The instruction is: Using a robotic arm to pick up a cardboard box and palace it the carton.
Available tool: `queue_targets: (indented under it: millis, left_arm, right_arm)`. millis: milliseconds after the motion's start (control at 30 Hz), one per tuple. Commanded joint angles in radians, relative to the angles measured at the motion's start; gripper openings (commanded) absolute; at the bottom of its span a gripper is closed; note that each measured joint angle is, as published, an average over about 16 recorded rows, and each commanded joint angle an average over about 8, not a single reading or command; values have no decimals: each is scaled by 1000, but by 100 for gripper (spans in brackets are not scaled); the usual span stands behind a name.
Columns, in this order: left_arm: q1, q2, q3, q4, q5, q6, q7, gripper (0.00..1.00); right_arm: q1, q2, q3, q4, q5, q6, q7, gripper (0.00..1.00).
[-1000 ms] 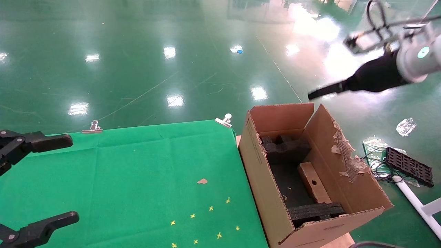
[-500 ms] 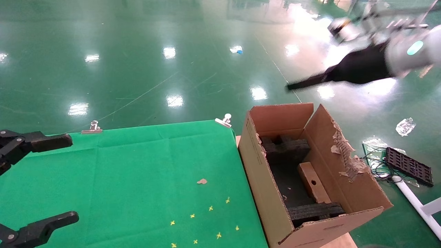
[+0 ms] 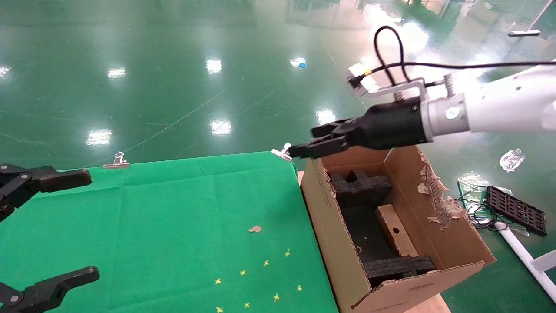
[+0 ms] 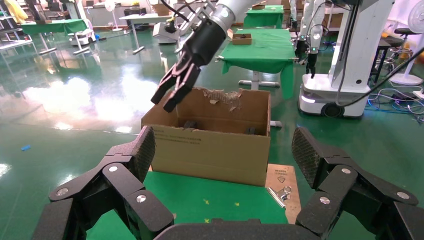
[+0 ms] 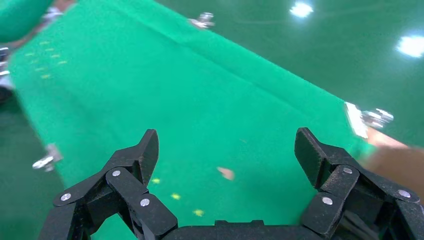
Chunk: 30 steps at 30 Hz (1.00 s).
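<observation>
Already the small cardboard box (image 3: pixel 394 230) is seen lying inside the carton (image 3: pixel 343 252) between black foam blocks (image 3: pixel 360 186), while the right gripper (image 3: pixel 310 141) is held wide open and empty above the carton's far corner, so little seems left.

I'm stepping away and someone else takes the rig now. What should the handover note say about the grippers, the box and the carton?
Right gripper: open, empty, in the air over the carton's near-table corner, pointing toward the green table.
Left gripper: open, empty, parked over the table's left edge.
Small cardboard box: lies inside the carton, between the two black foam blocks.
Done: box is in the carton.
Left: no other small box shows on the table; check whether more are due.
</observation>
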Motion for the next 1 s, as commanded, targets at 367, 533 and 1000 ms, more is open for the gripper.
queue_targets:
  millis: [367,533,1000]
  left_arm:
    - [0,0,0,0,0,0,0,100]
    - [0,0,1,0,0,0,0,100]
    - [0,0,1,0,-1,0,1,100]
  right_arm:
    - [-239,35,294,231,57,-44,-99,100]
    - [-338,50,416,327,81,-62,-140,100]
    - [-615,91,757,594,148,-113,-254,100]
